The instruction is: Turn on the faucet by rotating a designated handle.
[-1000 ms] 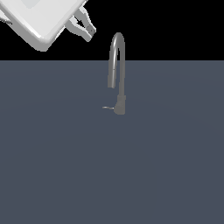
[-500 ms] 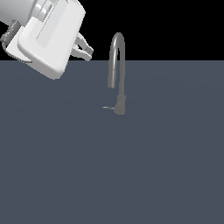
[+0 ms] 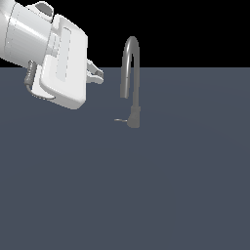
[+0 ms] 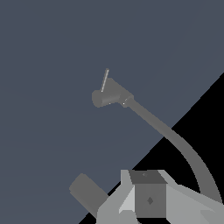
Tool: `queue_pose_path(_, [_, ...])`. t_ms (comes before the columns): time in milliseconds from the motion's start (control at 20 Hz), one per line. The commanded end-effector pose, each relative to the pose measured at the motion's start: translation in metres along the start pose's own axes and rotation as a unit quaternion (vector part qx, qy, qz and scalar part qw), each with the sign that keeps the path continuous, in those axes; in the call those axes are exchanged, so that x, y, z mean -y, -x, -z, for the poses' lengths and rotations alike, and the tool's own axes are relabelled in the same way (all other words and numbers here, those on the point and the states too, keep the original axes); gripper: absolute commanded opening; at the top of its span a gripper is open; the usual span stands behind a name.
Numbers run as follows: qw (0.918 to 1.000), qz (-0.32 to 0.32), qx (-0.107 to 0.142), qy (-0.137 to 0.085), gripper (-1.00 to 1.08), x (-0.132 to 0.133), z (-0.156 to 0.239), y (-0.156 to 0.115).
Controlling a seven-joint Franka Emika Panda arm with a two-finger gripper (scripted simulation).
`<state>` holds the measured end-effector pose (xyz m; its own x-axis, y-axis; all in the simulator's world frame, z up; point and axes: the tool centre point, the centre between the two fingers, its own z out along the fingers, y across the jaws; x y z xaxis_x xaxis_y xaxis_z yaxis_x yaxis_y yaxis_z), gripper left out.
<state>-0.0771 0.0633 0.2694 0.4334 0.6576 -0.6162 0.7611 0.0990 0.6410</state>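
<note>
Swinging down and toward the exterior view's right over the last second, the white arm now fills the upper left of that view, and its gripper (image 3: 96,74) pokes out just past the wrist housing, pointed at the faucet (image 3: 131,73). That brings the fingers closer to the spout's arch but well above the handle (image 3: 120,120), so the approach is under way and no contact is made yet.

Whether the fingers are spread or closed I cannot tell; only their tips show in the exterior view, and the wrist view shows just the grey finger block.

Further right, the faucet stands upright on the dark grey surface (image 3: 185,185), its thin handle sticking out of the base toward the exterior view's left.

No brands, labels or writing appear anywhere.
</note>
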Motion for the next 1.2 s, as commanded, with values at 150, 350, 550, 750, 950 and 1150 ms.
queue_pose_path(150, [0.9982,0.043,0.004,0.043,-1.00,0.006,-0.012,-0.017])
queue_pose_path(350, [0.9946,0.074,0.007,0.073,-1.00,0.010,-0.021,-0.029])
queue_pose_path(550, [0.9891,0.104,0.010,0.104,-1.00,0.015,-0.030,-0.040])
queue_pose_path(750, [0.9816,0.135,0.013,0.134,-1.00,0.020,-0.040,-0.051])
queue_pose_path(950, [0.9721,0.166,0.017,0.165,-1.00,0.025,-0.051,-0.061])
queue_pose_path(1150, [0.9605,0.197,0.021,0.195,-1.00,0.030,-0.062,-0.072])
